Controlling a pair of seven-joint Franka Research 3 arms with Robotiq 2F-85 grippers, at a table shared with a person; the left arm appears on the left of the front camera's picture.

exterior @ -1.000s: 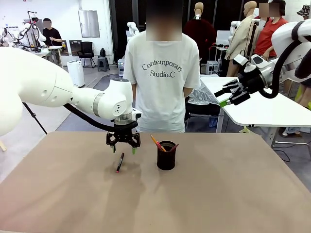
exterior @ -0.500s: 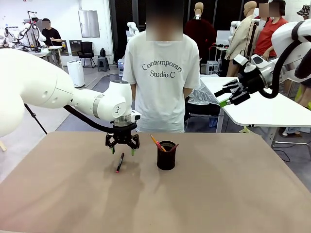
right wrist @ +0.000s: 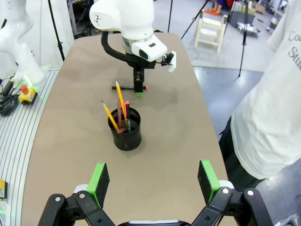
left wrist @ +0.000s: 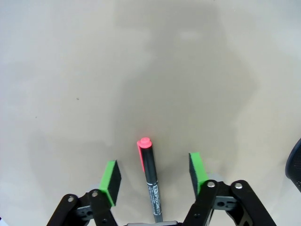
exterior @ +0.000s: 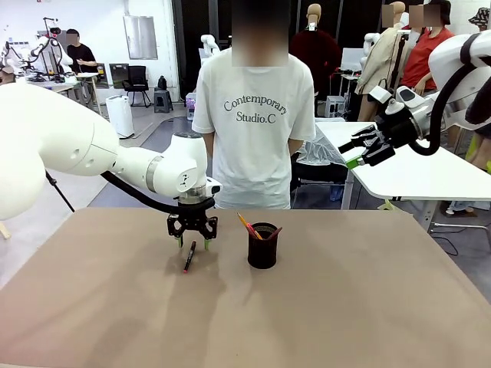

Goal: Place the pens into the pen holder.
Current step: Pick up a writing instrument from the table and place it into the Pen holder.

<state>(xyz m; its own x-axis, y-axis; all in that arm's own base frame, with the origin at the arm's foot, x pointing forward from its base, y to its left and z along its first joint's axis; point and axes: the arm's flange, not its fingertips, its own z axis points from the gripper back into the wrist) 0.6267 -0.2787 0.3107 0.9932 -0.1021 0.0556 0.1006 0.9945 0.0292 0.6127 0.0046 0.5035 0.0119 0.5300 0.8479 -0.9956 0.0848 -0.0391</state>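
1. Left gripper (exterior: 193,242) has come lower over the dark pen (exterior: 189,256) and its jaws have narrowed since a second ago — still apart, one pad on each side of the barrel, not touching.
2. Judgement: the grasp of the last loose pen is about to close.
3. The pen lies on the tabletop (exterior: 345,307), at 9 o'clock from the pen holder (exterior: 262,245); other pens already stand inside.
4. Right gripper (exterior: 360,152) hangs raised, jaws apart.
5. Writing: barrel print too small to read; the person's shirt (exterior: 257,130) reads "Contemporary Studio.C".
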